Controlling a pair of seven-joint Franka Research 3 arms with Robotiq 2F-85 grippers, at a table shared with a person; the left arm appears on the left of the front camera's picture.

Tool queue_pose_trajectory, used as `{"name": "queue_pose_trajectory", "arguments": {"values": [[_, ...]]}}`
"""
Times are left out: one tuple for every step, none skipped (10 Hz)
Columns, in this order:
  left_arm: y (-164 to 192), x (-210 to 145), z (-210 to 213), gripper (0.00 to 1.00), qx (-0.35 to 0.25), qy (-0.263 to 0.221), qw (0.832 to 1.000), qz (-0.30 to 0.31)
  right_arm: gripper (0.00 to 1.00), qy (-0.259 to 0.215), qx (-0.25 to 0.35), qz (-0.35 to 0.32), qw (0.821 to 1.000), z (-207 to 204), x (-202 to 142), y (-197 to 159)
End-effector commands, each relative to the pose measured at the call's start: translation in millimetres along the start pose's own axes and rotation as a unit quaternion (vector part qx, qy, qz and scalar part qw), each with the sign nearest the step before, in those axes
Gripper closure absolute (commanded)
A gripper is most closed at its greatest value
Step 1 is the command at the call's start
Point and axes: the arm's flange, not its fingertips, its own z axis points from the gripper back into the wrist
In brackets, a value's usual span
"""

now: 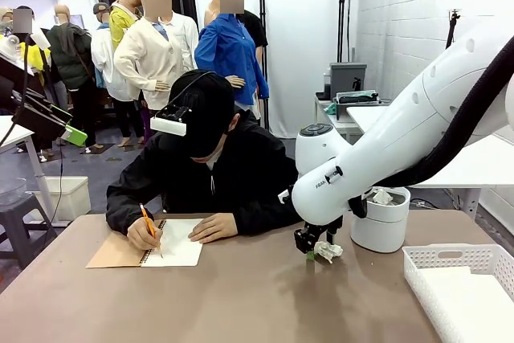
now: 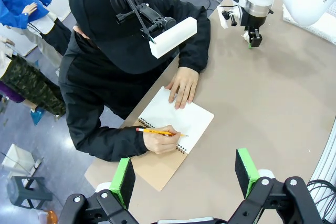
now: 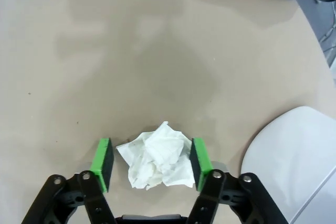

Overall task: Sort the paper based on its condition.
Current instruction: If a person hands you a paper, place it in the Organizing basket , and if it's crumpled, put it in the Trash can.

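A: Front?
B: Right gripper (image 1: 310, 253) is low on the table (image 1: 241, 303), paper ball (image 1: 328, 251) at its tips, near the white bin (image 1: 381, 226).
A: Left wrist?
B: Left gripper (image 2: 185, 176) has its fingers spread, nothing between them.
A: Right wrist?
B: Fingers spread either side of the ball, one pad touching.

The left jaws stand wide apart over the table (image 2: 252, 103) near the notebook (image 2: 178, 116) where a hand (image 2: 160, 141) writes.
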Motion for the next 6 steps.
{"name": "queue_pose_trajectory", "arguments": {"values": [[0,0,0,0.0,0.004,0.001,1.0,0.003,0.71,-0.004,-0.013,-0.001,1.0,-5,5,3],[0,0,0,0.0,0.004,0.001,1.0,0.003,0.91,-0.003,-0.011,-0.001,1.0,-4,4,3],[0,0,0,0.0,0.004,0.001,1.0,0.003,1.0,0.002,-0.006,-0.001,1.0,1,2,2],[0,0,0,0.0,0.004,0.001,1.0,0.003,1.0,0.016,0.004,-0.013,1.0,10,0,2],[0,0,0,0.0,0.004,0.001,1.0,0.003,1.0,0.014,-0.003,-0.015,1.0,23,-3,-1],[0,0,0,0.0,0.004,0.001,1.0,0.003,1.0,0.013,-0.002,-0.015,1.0,40,-7,-6]]}}
